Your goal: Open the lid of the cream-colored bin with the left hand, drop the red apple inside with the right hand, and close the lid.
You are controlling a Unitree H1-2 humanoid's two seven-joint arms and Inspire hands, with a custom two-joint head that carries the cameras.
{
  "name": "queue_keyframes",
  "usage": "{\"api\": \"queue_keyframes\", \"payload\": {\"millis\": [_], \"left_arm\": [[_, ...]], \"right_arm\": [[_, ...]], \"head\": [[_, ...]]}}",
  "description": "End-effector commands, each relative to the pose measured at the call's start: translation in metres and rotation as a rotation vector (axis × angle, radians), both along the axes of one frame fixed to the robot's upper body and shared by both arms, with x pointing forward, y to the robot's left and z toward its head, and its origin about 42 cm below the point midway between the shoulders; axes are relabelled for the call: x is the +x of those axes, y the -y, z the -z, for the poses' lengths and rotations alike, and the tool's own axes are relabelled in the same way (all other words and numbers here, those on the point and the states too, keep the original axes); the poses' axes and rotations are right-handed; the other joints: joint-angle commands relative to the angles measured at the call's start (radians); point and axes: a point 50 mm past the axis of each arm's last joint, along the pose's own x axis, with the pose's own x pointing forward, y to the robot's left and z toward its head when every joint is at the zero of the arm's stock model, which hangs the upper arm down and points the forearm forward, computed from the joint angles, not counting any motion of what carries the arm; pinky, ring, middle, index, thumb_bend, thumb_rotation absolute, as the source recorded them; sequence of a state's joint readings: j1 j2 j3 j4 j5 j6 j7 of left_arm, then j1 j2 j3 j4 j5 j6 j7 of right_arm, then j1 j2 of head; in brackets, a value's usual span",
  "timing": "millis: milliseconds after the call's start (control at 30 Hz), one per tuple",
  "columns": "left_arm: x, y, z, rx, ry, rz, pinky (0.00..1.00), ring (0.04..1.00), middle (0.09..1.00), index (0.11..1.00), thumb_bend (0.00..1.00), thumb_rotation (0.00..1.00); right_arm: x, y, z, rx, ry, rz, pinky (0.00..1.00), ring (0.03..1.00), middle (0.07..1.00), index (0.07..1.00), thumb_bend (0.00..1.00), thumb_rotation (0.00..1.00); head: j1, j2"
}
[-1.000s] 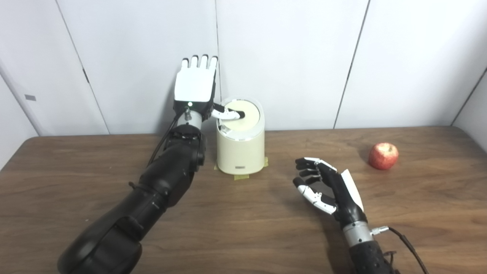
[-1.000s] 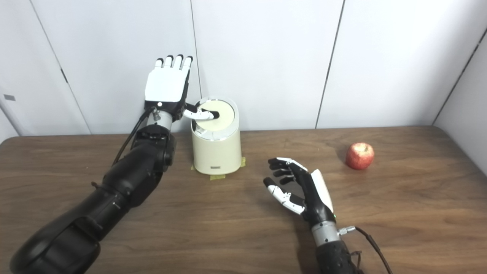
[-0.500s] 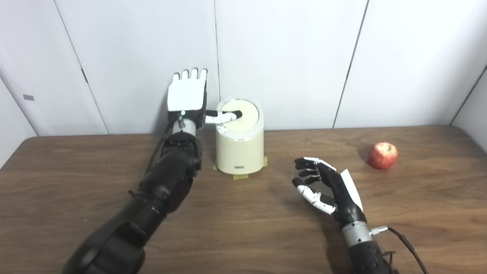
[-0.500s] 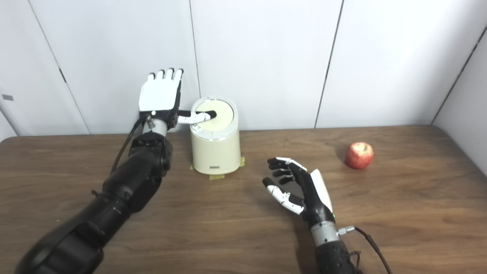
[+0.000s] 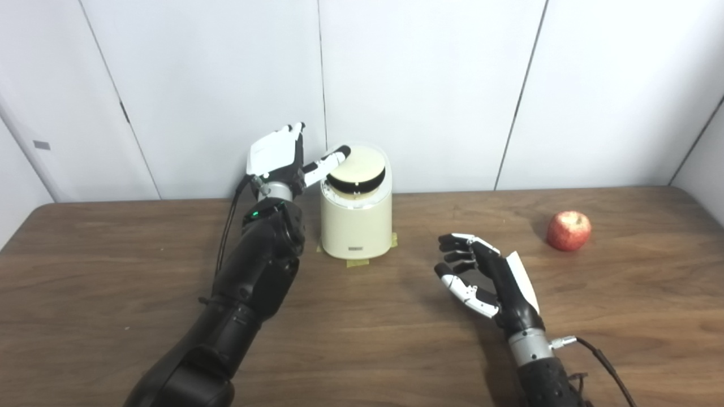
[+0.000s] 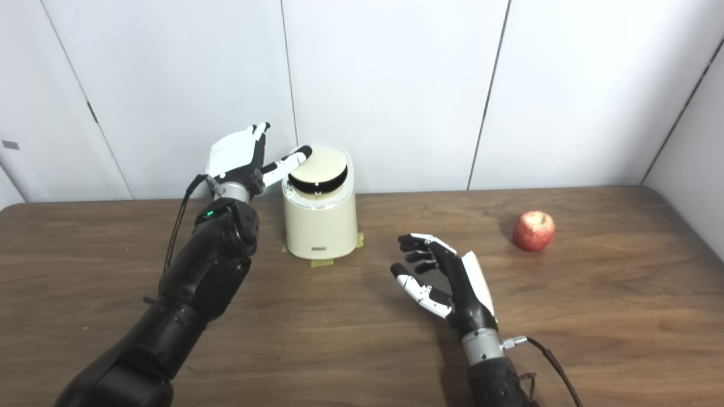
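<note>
The cream-colored bin [image 5: 356, 226] stands at the back of the table on yellow tape. Its round lid [image 5: 357, 164] is tilted up at the front, and a dark gap shows under it. My left hand [image 5: 280, 158] is beside the bin's left side, open, with its thumb [image 5: 327, 164] reaching to the lid's left edge. The red apple [image 5: 569, 230] lies on the table at the right, untouched. My right hand [image 5: 486, 280] hovers low over the table between bin and apple, open, fingers loosely curled, holding nothing.
The wooden table [image 5: 362, 339] runs to a white panel wall [image 5: 430, 85] just behind the bin. A cable [image 5: 605, 362] trails from the right wrist near the front edge. The left forearm [image 5: 254, 271] lies diagonally across the table's left half.
The lid has gone from flat and shut to tilted up. My left hand has tipped over to the left, its thumb sliding off the lid's top to its edge. The right hand stayed still.
</note>
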State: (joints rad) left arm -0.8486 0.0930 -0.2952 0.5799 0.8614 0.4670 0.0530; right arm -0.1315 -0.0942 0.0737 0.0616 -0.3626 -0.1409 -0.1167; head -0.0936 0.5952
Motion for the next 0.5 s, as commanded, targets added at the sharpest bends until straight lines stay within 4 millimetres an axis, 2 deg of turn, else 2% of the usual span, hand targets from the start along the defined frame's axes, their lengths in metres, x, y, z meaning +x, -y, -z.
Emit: {"api": "queue_keyframes", "payload": {"millis": [0, 200, 267, 300, 467], "left_arm": [[0.005, 0.006, -0.033, -0.007, 0.086, 0.017, 1.0, 1.0, 1.0, 0.988, 0.69, 1.0], [-0.001, 0.0, -0.036, -0.117, 0.095, 0.043, 1.0, 1.0, 0.997, 0.974, 0.66, 1.0], [-0.005, -0.006, -0.038, -0.175, 0.128, 0.06, 1.0, 0.995, 0.981, 0.95, 0.64, 1.0], [-0.01, -0.011, -0.038, -0.265, 0.153, 0.095, 1.0, 0.991, 0.973, 0.939, 0.64, 1.0], [-0.035, -0.033, -0.031, -0.558, 0.3, 0.23, 0.79, 0.874, 0.894, 0.873, 0.48, 1.0]], "right_arm": [[0.0, -0.006, -0.004, 0.015, 0.029, -0.002, 0.57, 0.657, 0.694, 0.692, 0.22, 0.48], [-0.001, -0.005, -0.005, 0.017, 0.03, -0.001, 0.57, 0.661, 0.695, 0.694, 0.22, 0.47], [-0.001, -0.004, -0.005, 0.012, 0.029, 0.002, 0.57, 0.658, 0.694, 0.693, 0.22, 0.49], [-0.001, -0.004, -0.005, 0.01, 0.032, 0.003, 0.57, 0.657, 0.693, 0.693, 0.22, 0.49], [-0.004, 0.001, -0.013, -0.031, 0.075, 0.032, 0.56, 0.659, 0.691, 0.693, 0.25, 0.51]], "head": [[-0.002, 0.001], [0.0, 0.004], [0.002, 0.003], [0.002, 0.003], [0.013, 0.005]]}}
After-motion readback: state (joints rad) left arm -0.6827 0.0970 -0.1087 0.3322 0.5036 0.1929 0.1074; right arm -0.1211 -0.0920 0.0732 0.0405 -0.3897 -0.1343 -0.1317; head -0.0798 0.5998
